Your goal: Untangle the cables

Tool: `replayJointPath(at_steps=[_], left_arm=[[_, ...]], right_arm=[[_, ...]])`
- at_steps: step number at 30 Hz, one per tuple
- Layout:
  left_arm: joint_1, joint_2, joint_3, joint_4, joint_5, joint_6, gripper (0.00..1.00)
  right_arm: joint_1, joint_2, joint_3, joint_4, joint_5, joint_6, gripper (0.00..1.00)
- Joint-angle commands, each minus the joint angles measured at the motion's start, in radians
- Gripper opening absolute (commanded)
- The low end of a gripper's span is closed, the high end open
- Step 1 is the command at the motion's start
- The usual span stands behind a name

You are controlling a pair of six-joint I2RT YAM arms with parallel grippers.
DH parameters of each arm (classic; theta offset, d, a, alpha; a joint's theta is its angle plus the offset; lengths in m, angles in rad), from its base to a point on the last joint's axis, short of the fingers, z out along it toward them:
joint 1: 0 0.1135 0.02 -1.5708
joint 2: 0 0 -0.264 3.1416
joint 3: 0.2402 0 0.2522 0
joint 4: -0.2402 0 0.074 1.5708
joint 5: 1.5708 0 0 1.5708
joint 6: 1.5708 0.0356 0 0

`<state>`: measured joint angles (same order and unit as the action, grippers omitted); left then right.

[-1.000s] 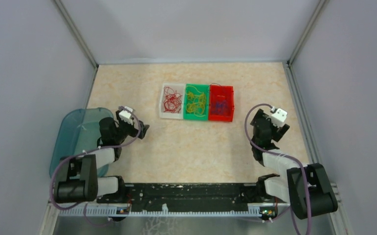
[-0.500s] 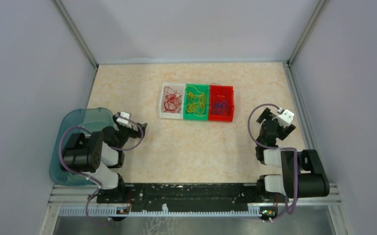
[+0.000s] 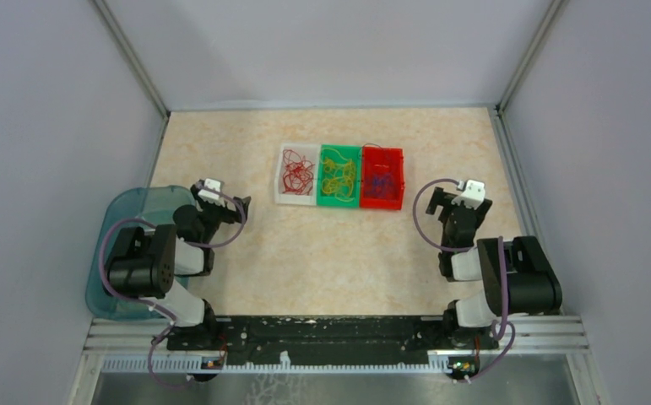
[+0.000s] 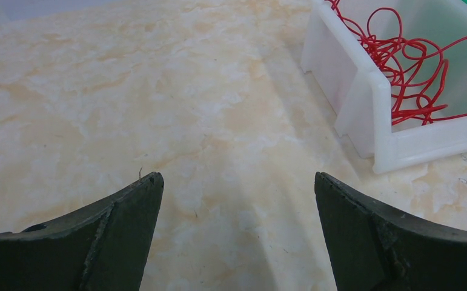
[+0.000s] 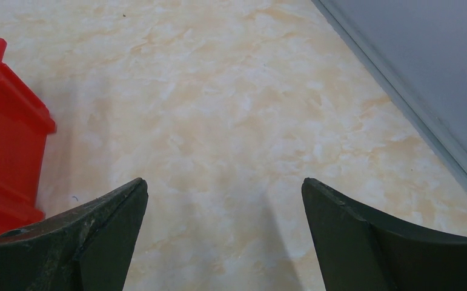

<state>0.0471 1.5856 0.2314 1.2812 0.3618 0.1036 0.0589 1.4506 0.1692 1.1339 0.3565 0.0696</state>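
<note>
A beige marbled table (image 3: 330, 261) fills the enclosure between grey walls. The left arm (image 3: 149, 270) and right arm (image 3: 507, 283) are folded back near their bases at the near edge. A translucent teal tub (image 3: 123, 221) sits at the table's left edge, partly under the left arm.

Three small bins stand touching in a row at mid-table: a white bin (image 3: 295, 200) on the left, a green bin (image 3: 339, 202) in the middle and a red bin (image 3: 382, 204) on the right.

The left gripper (image 4: 238, 182) hangs low over bare table with its jaws spread wide and nothing between them, the white bin ahead to its right. The right gripper (image 5: 225, 185) is likewise spread wide and empty, just right of the red bin.

The cables lie sorted by colour: red cables (image 3: 296, 173) curled in the white bin, yellow cables (image 3: 339, 175) in the green bin, and dark purple cables (image 3: 381, 181) in the red bin.
</note>
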Motion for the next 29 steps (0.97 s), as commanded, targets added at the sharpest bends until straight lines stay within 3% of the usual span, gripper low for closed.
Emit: replayJointPath(at_steps=[1,29], left_arm=[[-0.006,-0.005,0.007,-0.020,-0.011,-0.007,1.00],[-0.019,-0.007,0.010,-0.032,-0.037,0.000,1.00]], right_arm=[[0.007,-0.008,0.014,0.068,-0.027,-0.021,0.99],[0.007,-0.004,0.003,0.105,-0.031,-0.027,0.99]])
